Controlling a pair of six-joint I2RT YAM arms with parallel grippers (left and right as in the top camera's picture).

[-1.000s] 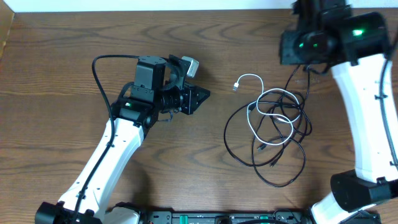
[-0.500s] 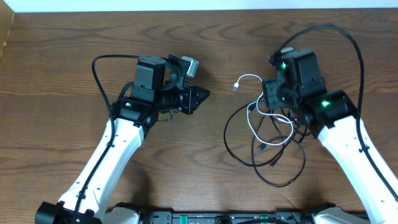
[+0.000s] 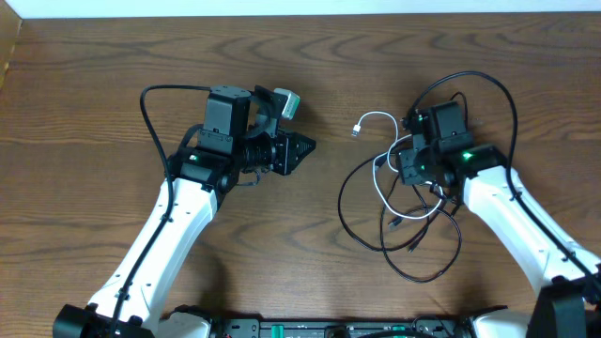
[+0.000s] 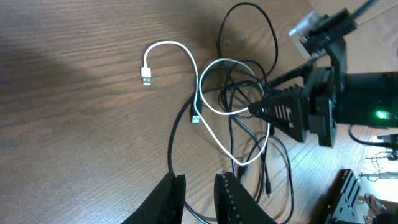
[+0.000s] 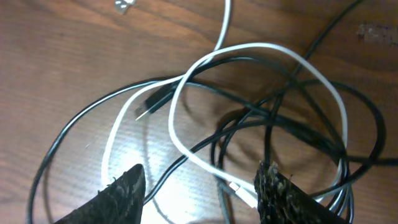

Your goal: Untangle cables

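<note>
The cables lie in a loose tangle right of the table's middle. A white cable ends in a plug pointing left. Thin black cables loop through and around it. My right gripper hangs low over the tangle's upper part. It is open, its fingers standing either side of crossing white and black strands and gripping none. My left gripper hovers left of the tangle, pointing at it, narrowly open and empty.
A thick black arm cable arches beside the left arm, and another loops behind the right arm. A black rail runs along the table's near edge. Bare wood separates the left gripper from the tangle.
The right arm has swung from the far right corner down and left onto the tangle, its gripper now low over the cables. The left arm and the cables have not moved.
</note>
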